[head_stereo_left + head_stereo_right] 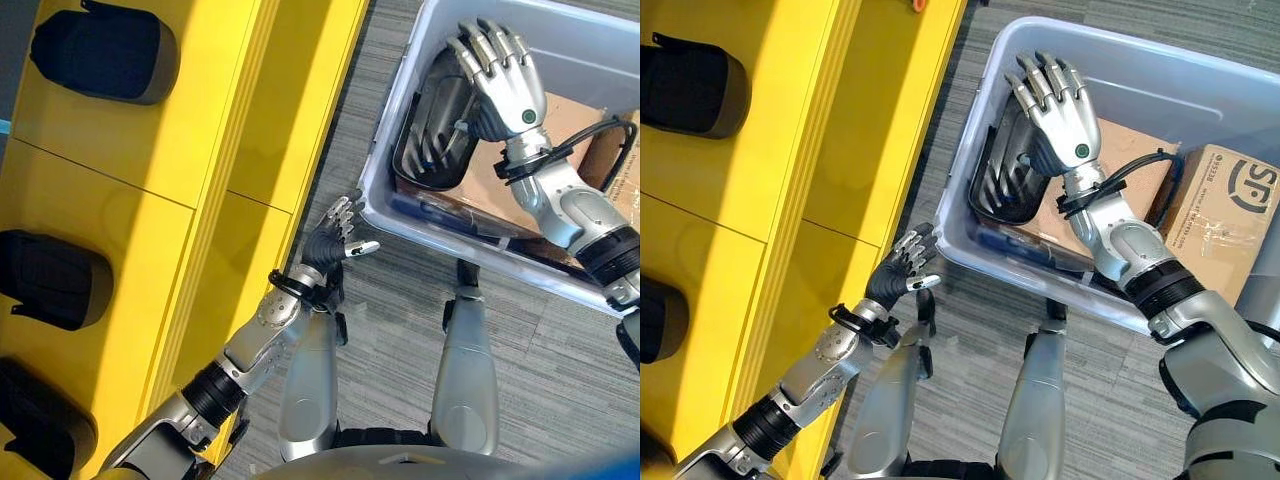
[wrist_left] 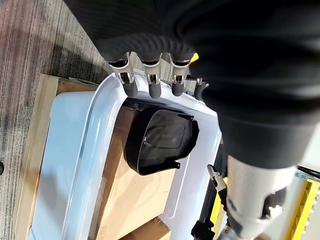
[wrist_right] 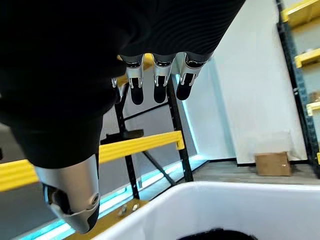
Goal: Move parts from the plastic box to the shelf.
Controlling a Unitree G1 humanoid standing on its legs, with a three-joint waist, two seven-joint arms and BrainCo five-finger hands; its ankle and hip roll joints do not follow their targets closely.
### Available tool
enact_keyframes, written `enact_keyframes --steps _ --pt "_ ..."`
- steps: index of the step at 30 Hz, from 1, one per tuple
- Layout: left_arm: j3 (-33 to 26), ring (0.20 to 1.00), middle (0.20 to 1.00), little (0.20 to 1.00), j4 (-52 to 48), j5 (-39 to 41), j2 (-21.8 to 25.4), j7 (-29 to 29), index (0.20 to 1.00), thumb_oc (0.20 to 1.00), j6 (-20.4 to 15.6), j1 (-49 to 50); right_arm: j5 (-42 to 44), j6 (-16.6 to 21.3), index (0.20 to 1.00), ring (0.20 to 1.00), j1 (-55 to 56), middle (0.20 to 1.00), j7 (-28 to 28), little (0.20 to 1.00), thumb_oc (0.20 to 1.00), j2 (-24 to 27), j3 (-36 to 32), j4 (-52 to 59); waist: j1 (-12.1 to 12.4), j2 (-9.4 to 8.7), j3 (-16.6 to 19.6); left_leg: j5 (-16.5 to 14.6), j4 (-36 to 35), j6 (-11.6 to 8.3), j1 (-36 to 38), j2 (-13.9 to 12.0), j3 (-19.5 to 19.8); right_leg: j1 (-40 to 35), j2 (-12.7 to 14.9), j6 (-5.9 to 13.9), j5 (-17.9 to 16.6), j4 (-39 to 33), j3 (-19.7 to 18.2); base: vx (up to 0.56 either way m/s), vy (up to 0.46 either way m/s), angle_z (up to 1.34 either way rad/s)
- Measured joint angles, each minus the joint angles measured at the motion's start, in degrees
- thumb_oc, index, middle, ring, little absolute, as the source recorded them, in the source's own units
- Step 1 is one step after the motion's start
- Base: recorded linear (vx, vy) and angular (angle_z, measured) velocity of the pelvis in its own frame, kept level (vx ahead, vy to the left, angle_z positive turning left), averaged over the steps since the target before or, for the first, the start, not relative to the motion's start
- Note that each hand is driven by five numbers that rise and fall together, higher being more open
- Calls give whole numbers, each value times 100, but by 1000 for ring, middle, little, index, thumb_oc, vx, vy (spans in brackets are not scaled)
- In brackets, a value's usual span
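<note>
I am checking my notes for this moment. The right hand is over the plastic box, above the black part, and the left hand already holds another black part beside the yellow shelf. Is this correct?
Not quite. The left hand holds nothing: the left eye view shows its fingers relaxed and empty beside the yellow shelf. The rest stands: the right hand is over the plastic box, above the black part.
</note>
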State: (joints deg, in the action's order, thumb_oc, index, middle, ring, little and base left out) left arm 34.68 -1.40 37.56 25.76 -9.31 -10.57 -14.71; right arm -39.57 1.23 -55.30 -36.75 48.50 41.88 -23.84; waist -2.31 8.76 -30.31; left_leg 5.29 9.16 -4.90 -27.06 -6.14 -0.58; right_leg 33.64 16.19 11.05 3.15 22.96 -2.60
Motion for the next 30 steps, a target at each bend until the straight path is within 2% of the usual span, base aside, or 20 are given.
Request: enact_keyframes --steps 3,4,8,11,16,21,23,28,30 --pt "-4 1000 1000 1000 124 -1 -1 64 1000 1000 -9 -5 66 43 1000 1000 -288 1000 506 1000 1000 -15 556 -150 25 0 0 8 5 -7 -29 -12 48 20 -8 -20 28 52 44 -24 -70 6" --pt "-7 1000 1000 1000 124 -1 7 83 1000 1000 -10 -5 290 -50 1000 1000 -325 1000 768 1000 1000 -25 641 -244 52 0 0 23 6 -30 -63 -15 98 37 -8 -35 45 89 84 -22 -53 15" --pt "-104 1000 1000 1000 125 -1 52 208 1000 1000 -10 -2 859 -337 1000 1000 -358 1000 1282 1000 1000 -66 632 -690 183 0 0 60 16 -61 -209 -34 124 173 -12 -56 53 161 130 -11 -35 6" --pt "-174 1000 1000 1000 120 -2 77 246 1000 1000 22 11 1359 -623 1000 1000 -356 1000 2124 1000 1000 -273 662 -1024 238 0 0 67 18 -71 -230 -32 130 191 -12 -63 48 169 131 -21 -44 1" --pt "-272 1000 1000 1000 101 -6 79 314 1000 1000 142 30 1365 -689 1000 1000 -478 1000 2903 1000 1000 -310 851 -1116 287 0 0 67 44 -71 -266 -34 150 210 -12 -69 61 194 144 -12 -34 2" --pt "-368 1000 1000 1000 65 -35 87 416 1000 1000 278 28 1793 -974 1000 1000 -696 1000 3246 1000 1000 -403 896 -1382 350 1 1 83 108 -97 -413 -39 264 306 -12 -103 87 292 227 -12 -31 8" --pt "-378 1000 1000 1000 52 -79 89 441 1000 1000 369 46 1799 -1127 1000 1000 -856 1000 3552 1000 1000 -561 883 -1871 469 1 1 98 110 -110 -441 -42 270 367 -12 -117 102 349 228 -23 -35 2" --pt "-380 1000 1000 1000 48 -109 89 447 1000 1000 394 50 1563 -1275 1000 1000 -1287 1000 3893 1000 1000 -630 1240 -2336 505 1 1 131 110 -127 -465 -52 301 384 -11 -127 115 405 260 -29 -35 3" --pt "-383 1000 1000 1000 37 -115 90 469 1000 1000 415 52 1571 -1522 1000 1000 -1304 1000 3901 1000 1000 -687 1225 -2370 518 2 2 141 109 -134 -476 -54 314 384 -12 -127 113 401 274 -32 -23 4"
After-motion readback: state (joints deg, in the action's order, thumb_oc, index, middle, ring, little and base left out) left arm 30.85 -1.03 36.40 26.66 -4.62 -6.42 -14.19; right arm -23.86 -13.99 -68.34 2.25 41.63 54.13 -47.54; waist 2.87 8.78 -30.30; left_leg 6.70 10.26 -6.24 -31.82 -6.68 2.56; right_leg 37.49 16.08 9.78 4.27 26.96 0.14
